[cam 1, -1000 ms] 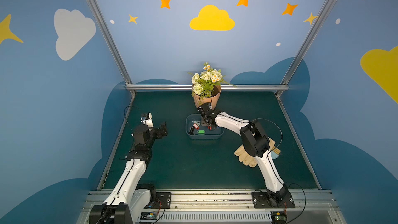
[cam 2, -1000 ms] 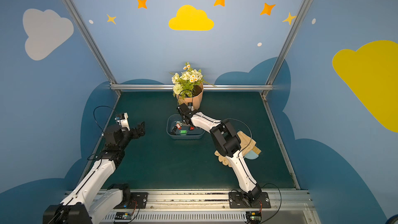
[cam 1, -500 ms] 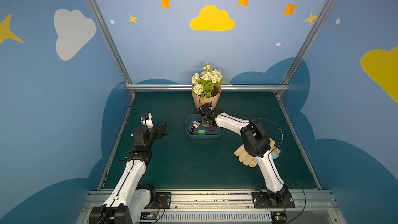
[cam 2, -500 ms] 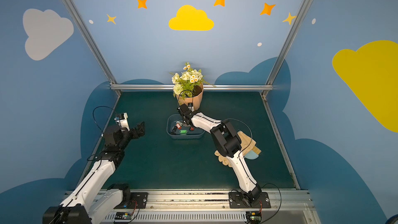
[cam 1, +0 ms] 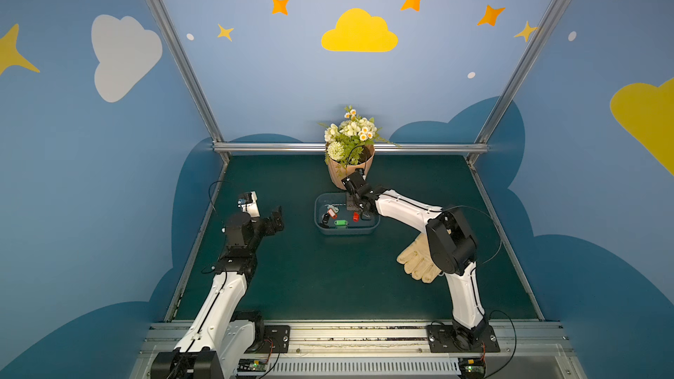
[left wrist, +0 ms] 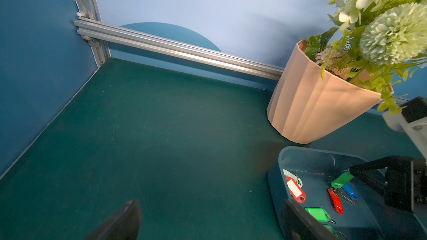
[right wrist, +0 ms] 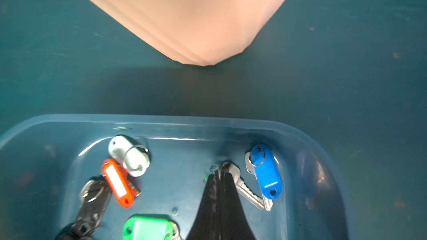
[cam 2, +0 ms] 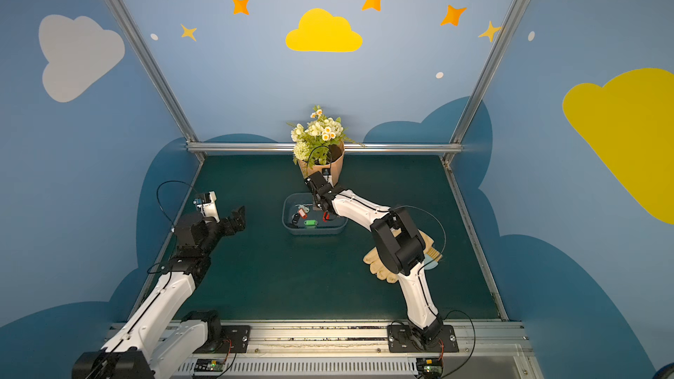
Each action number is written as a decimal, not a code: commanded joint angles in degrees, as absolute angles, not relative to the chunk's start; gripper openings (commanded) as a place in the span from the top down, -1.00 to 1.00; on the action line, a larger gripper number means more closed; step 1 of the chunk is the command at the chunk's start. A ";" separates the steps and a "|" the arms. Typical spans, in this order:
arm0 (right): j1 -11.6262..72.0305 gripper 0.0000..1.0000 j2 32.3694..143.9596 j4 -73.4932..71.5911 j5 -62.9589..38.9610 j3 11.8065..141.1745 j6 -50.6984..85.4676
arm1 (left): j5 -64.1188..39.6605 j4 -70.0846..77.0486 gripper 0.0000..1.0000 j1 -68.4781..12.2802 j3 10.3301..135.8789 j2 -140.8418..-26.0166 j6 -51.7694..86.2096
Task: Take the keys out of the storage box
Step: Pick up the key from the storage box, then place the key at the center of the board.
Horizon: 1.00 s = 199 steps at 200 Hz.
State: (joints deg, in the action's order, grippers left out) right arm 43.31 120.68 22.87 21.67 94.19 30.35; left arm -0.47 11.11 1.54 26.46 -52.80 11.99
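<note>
Two jaws of the right claw point(right wrist: 220, 174) are seen pressed together low inside the storage box point(right wrist: 208, 120), apparently pinched on the ring of a green-tagged key point(left wrist: 342, 179), though the catch is half hidden. Just beside the tip a blue-tagged key point(right wrist: 265, 174) is laid; the other keys point(right wrist: 117, 183) are scattered farther off on the box floor. Grasping is judged in hand; a straight lift over the rim is called for. Well apart, the left claw point(cam 1: 276, 217) is held spread.

A green tag point(right wrist: 205, 177) is mostly hidden behind the right gripper point(right wrist: 219, 172); gloves point(cam 1: 415, 264), lower right, are partly covered by the arm point(cam 1: 450, 246).
</note>
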 commanded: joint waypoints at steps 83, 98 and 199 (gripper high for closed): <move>46.69 1.00 96.53 6.52 1.50 73.45 17.79 | -6.40 13.07 -1.00 1.49 26.19 -53.46 10.56; 48.82 1.00 94.01 2.98 -2.95 69.25 17.15 | -6.72 13.04 -1.00 1.41 26.37 -53.80 10.55; 57.83 1.00 108.59 -6.10 -14.49 69.36 19.67 | -7.89 12.00 -1.00 0.55 27.42 -55.25 10.24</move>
State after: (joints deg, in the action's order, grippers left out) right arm 57.65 106.43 -4.05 -12.78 67.24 19.27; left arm -6.70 11.60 0.93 26.46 -54.87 11.09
